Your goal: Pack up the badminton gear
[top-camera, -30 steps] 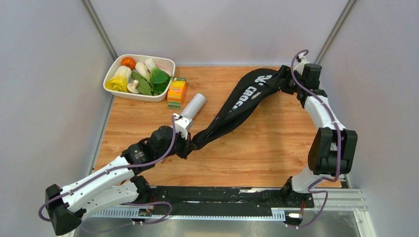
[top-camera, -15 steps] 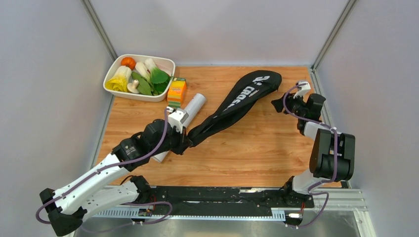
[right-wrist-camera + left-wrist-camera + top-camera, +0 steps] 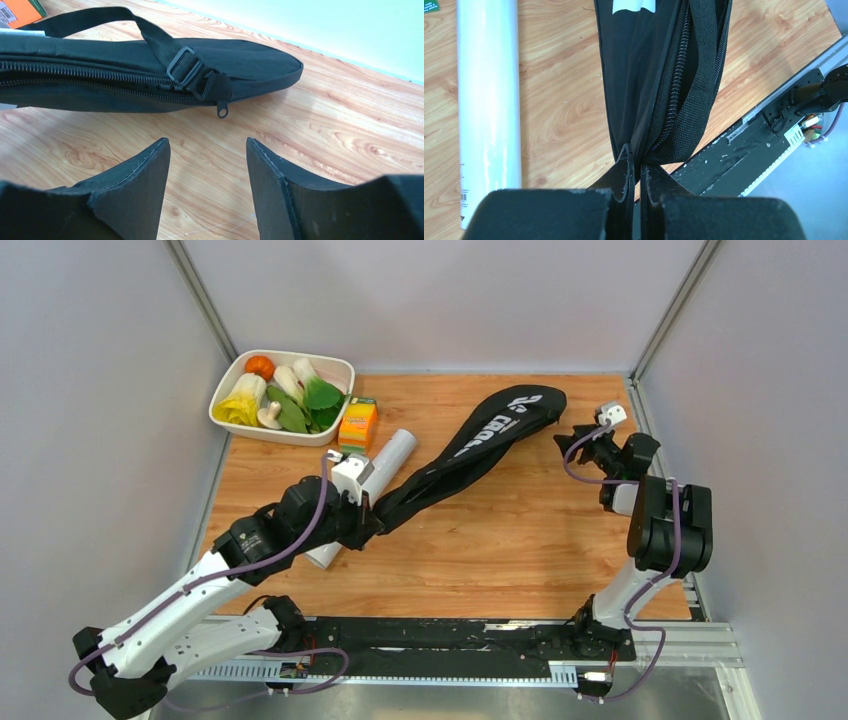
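I'm watching the left gripper (image 3: 636, 161) pinching the narrow end of the bag (image 3: 482, 438), jaws clamped tight on the fabric. The bag is lying diagonally across the worktop (image 3: 540, 540). The right gripper (image 3: 207, 146) is hovering just off the bag's wide end, jaws standing apart and gripping nothing, facing the zipper pull (image 3: 222, 109). The tube (image 3: 388, 457) is lying just left of the bag.

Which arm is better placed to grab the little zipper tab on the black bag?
Right. The right gripper is open, facing the zipper tab at the black bag's wide end. The left gripper is shut on its narrow end.
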Action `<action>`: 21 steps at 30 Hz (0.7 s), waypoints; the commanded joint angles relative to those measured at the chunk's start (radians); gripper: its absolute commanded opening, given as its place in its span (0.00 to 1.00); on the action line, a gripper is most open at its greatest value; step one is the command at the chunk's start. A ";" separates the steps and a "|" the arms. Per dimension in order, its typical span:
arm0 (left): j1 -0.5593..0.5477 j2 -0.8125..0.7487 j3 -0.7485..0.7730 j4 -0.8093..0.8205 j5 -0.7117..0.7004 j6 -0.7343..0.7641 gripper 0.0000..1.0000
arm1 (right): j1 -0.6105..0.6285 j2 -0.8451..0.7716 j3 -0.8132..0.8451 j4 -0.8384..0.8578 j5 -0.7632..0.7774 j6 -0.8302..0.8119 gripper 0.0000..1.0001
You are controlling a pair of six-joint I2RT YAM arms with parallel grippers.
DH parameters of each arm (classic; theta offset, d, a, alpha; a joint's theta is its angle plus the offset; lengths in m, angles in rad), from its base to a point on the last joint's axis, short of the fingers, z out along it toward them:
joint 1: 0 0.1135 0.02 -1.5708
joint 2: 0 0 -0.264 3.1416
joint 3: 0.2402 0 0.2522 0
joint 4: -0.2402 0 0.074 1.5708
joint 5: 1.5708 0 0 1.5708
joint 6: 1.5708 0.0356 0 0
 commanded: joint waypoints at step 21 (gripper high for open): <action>0.013 0.014 0.151 -0.019 -0.029 -0.003 0.00 | 0.053 0.057 0.243 -0.410 0.018 -0.447 0.59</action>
